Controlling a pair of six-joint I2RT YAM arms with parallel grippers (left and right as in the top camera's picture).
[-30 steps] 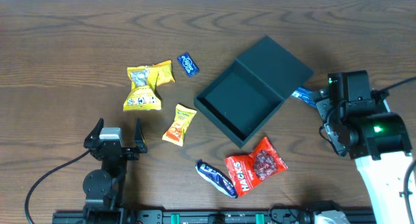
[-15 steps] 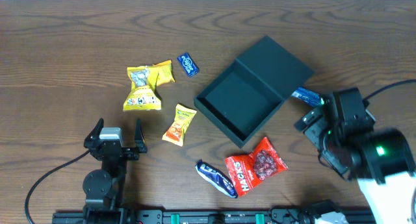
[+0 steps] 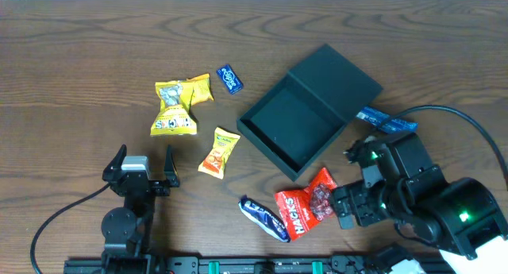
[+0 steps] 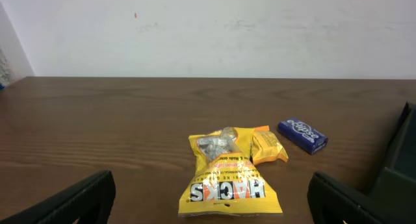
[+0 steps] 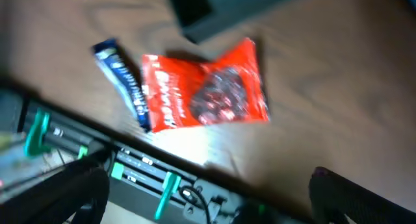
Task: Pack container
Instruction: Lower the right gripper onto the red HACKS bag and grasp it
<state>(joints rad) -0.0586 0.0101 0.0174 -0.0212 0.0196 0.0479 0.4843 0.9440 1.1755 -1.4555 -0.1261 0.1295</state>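
container (image 3: 295, 129) centre table; snack packets left, two in front.

The left arm (image 3: 125, 220) is black, built around a round joint housing, with a silver-grey block (image 3: 136, 164) on its wrist and a thin black cable (image 3: 59, 218) trailing off. The right arm (image 3: 432, 206) is bulkier and black, dotted with small green lights (image 3: 463, 218) and fed by a black cord (image 3: 468, 119). The left gripper (image 3: 144, 157) and right gripper (image 3: 347, 184) have dark, matte, wedge-shaped fingers (image 4: 71, 201).

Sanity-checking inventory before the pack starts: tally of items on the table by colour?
Yellow or orange packets: 3
Blue packets: 3
Red packet: 1
Dark green container: 1
Total: 8
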